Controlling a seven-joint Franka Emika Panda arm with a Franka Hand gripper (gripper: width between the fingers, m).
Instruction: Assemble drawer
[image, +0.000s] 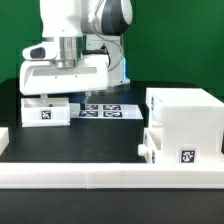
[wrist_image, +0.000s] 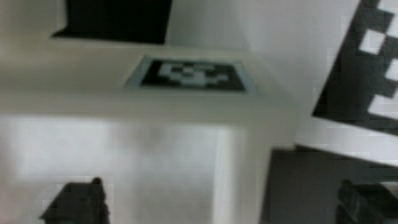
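A small white drawer tray (image: 45, 111) with a square tag lies on the black table at the exterior view's left. My gripper (image: 52, 96) hangs right over it. In the wrist view the tray (wrist_image: 125, 140) and its tag (wrist_image: 191, 73) fill most of the picture. My gripper (wrist_image: 217, 205) is open, and its dark fingertips (wrist_image: 75, 202) stand wide apart with one edge of the tray between them. The large cube-shaped casing (image: 185, 112) stands at the right. A second tray (image: 176, 150) with a tag sits at its left side.
The marker board (image: 100, 108) lies flat in the middle behind the tray and shows at the wrist view's edge (wrist_image: 365, 70). A long low white border bar (image: 100, 179) runs along the front, and another piece (image: 3, 140) is at the left.
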